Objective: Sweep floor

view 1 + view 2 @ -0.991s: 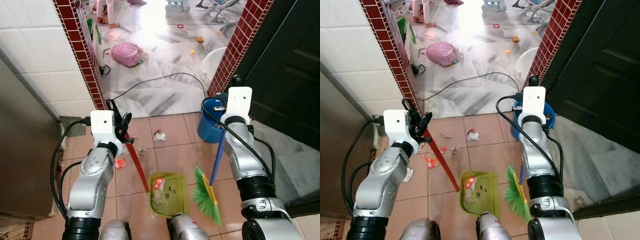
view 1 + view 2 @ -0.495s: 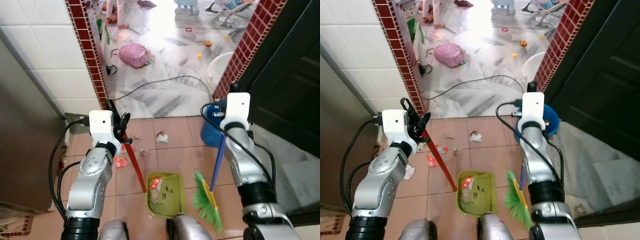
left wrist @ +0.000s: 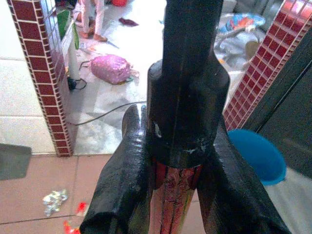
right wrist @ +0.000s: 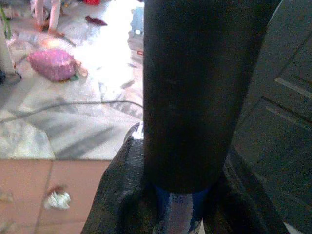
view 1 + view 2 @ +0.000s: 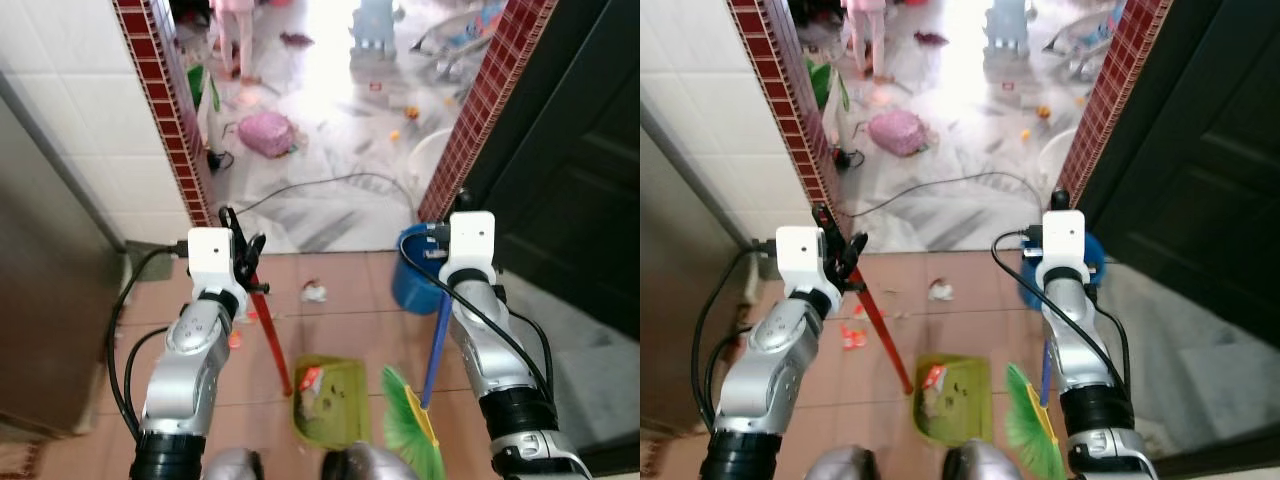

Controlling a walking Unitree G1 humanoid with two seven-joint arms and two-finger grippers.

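My left gripper is shut on the red handle of a green dustpan, which rests on the terracotta tiles near my feet with scraps in it. My right gripper is shut on the blue handle of a broom whose green bristles touch the floor right of the dustpan. In the left wrist view two black fingers clamp the red handle. The right wrist view has fingers around the blue handle. A crumpled white scrap and red bits lie on the tiles ahead.
A blue bucket stands by the right brick pillar; another brick pillar is on the left. Beyond the doorway lie a black cable, a pink bag and toys on marble floor. A person's legs are far back. A dark door fills the right.
The whole picture has shifted, showing more of the far room, so the camera has moved. Both grippers keep their hold; dustpan and broom stay by my feet.
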